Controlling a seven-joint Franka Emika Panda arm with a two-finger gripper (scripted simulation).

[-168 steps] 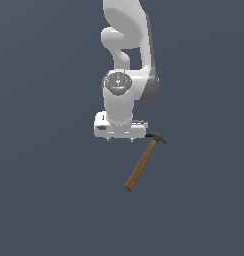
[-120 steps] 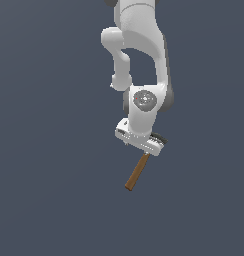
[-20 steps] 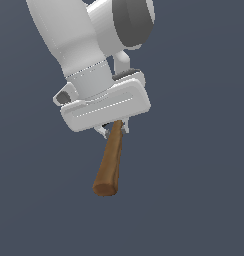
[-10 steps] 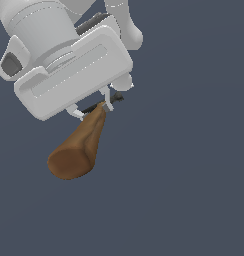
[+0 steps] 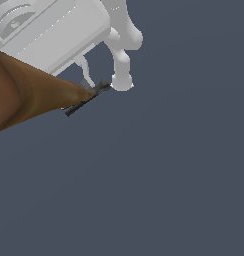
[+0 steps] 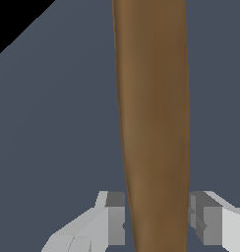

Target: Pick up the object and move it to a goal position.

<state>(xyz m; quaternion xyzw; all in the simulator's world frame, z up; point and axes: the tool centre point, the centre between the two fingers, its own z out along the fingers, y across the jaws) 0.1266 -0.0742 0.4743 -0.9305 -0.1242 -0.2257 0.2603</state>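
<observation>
Both jaws clamp the hammer — its handle now looms far larger than before.

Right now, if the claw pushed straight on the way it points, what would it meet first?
Nothing apparent: the claw is shut on the hammer handle, and beyond it the wrist view shows only plain grey background, though depth there is unclear.

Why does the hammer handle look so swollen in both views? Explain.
Exterior view: perspective distortion, the hammer handle's butt sits near the lens and balloons, tapering toward its small dark head. Wrist view: the handle fills the frame between the gripper pads. Lighting flat, without glare.
</observation>
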